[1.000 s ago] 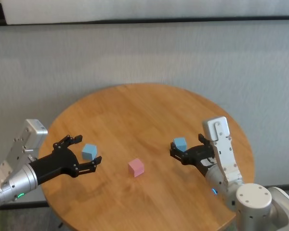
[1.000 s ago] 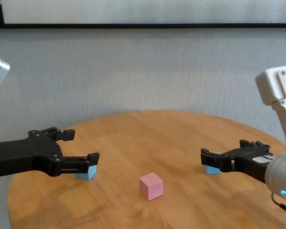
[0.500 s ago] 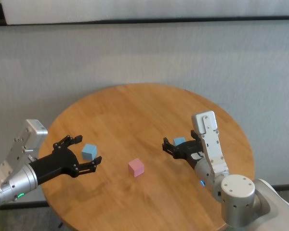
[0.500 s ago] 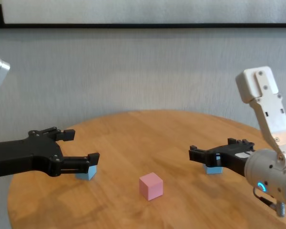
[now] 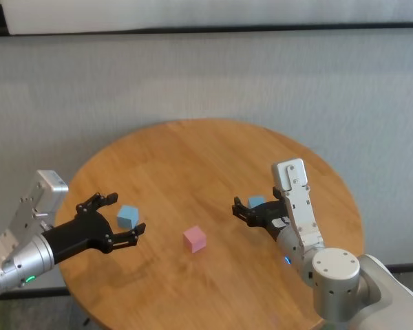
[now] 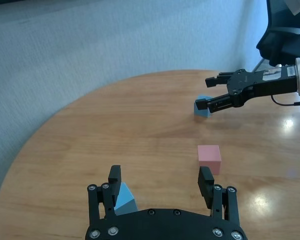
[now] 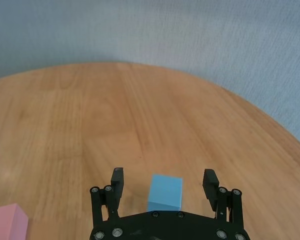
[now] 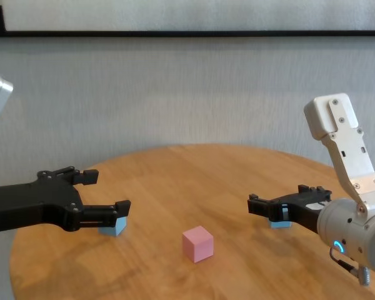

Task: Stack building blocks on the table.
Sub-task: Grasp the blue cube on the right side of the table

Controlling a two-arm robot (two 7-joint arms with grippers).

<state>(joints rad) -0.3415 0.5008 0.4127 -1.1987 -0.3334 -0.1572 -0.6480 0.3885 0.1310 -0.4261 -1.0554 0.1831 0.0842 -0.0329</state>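
The right end effector (image 5: 246, 213) has slid leftward, jaws wide, to straddle the right blue block (image 7: 165, 193) unclosed, while the left end effector (image 5: 117, 216), equally wide, hovers above the left blue block (image 5: 127, 216); the pink block (image 5: 194, 238) waits mid-counter (image 5: 193, 158), so nothing is stacked.

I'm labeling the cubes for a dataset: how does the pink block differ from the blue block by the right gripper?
The pink block is pale pink; the right-hand blue block is light blue. The pink block sits in the open near the table's middle, while the blue one lies between the open fingers of the right gripper. Both are small matte cubes of about equal size, resting on the table.
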